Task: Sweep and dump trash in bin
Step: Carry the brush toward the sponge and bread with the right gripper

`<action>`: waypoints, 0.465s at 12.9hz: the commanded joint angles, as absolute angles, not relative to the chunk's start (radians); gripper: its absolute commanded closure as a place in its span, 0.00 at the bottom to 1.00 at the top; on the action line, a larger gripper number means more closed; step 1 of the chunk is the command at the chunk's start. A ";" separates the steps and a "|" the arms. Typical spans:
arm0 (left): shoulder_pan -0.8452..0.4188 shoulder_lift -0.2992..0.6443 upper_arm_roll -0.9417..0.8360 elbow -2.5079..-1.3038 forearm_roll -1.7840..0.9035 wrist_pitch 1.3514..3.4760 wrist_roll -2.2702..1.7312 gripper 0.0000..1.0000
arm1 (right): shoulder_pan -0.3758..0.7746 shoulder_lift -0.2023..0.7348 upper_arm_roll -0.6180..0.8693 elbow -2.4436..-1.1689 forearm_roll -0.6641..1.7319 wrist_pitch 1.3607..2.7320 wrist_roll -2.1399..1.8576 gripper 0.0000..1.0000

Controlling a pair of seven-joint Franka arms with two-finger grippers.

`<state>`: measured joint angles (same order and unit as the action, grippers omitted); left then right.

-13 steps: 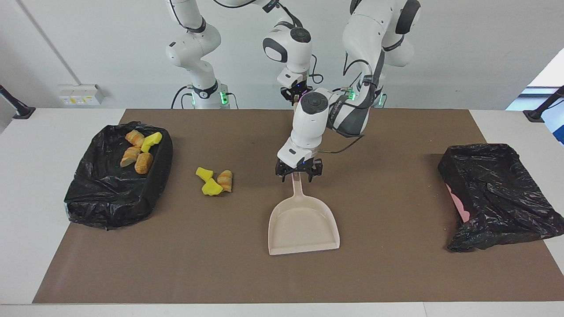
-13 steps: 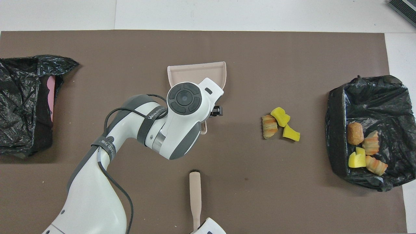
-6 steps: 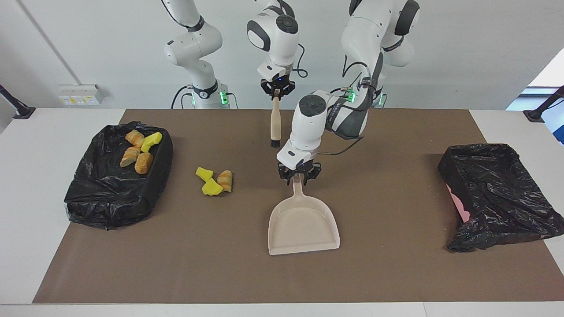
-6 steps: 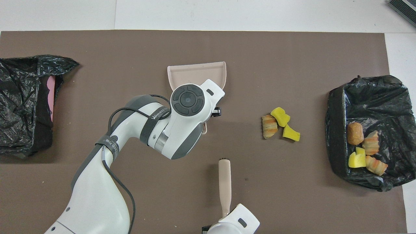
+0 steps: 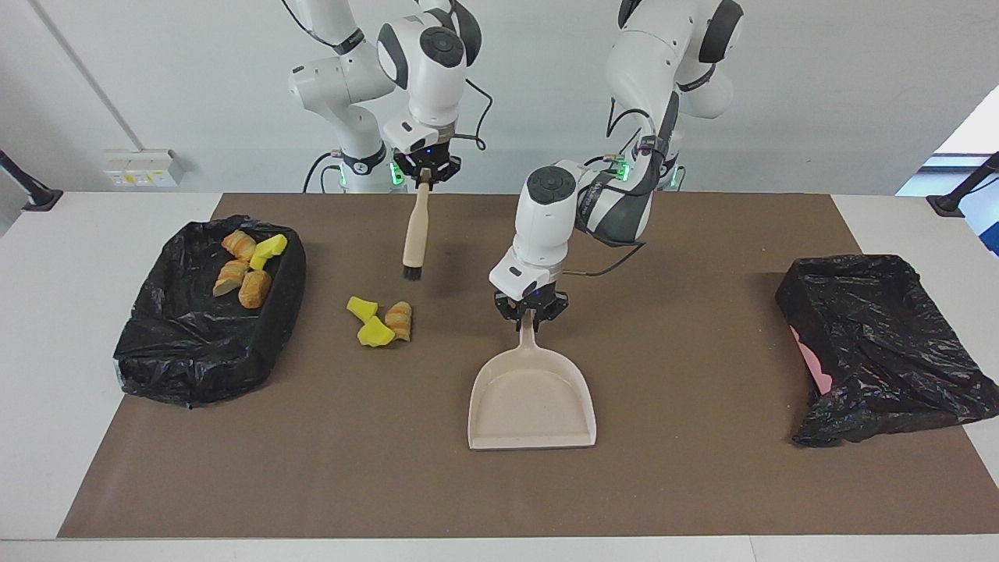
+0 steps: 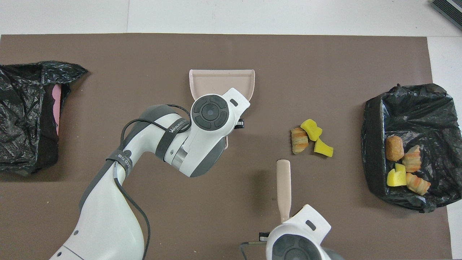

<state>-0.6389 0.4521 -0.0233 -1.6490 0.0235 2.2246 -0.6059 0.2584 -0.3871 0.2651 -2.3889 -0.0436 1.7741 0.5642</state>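
Observation:
Three loose trash chunks (image 5: 380, 321) (image 6: 311, 139), yellow and orange-striped, lie on the brown mat between the beige dustpan (image 5: 531, 402) (image 6: 220, 81) and the black-lined bin (image 5: 195, 336) (image 6: 415, 104). Several more chunks (image 5: 246, 269) (image 6: 404, 162) sit inside that bin. My left gripper (image 5: 531, 310) is shut on the dustpan's handle, and the pan rests on the mat. My right gripper (image 5: 425, 168) is shut on the top of a brush (image 5: 415, 230) (image 6: 284, 187). The brush hangs bristles down over bare mat close to the loose chunks.
A second black bag bin (image 5: 882, 343) (image 6: 25, 115), with pink showing at its side, lies at the left arm's end of the table. The brown mat (image 5: 702, 484) covers most of the white table.
My left gripper closed on the dustpan handle and the pan shifted slightly. My right arm carried the brush toward the right arm's end, up beside the loose chunks.

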 commanded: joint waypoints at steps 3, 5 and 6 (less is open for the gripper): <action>-0.640 0.344 -0.009 -1.654 0.044 2.065 -0.479 0.99 | -0.004 -0.376 0.281 -2.427 -0.184 1.825 0.292 1.00; -0.640 0.319 -0.008 -1.652 0.044 1.972 -0.274 1.00 | -0.032 -0.319 0.281 -2.427 -0.257 1.851 0.258 1.00; -0.640 0.318 -0.003 -1.652 0.044 1.947 -0.173 1.00 | -0.034 -0.295 0.281 -2.427 -0.268 1.856 0.239 1.00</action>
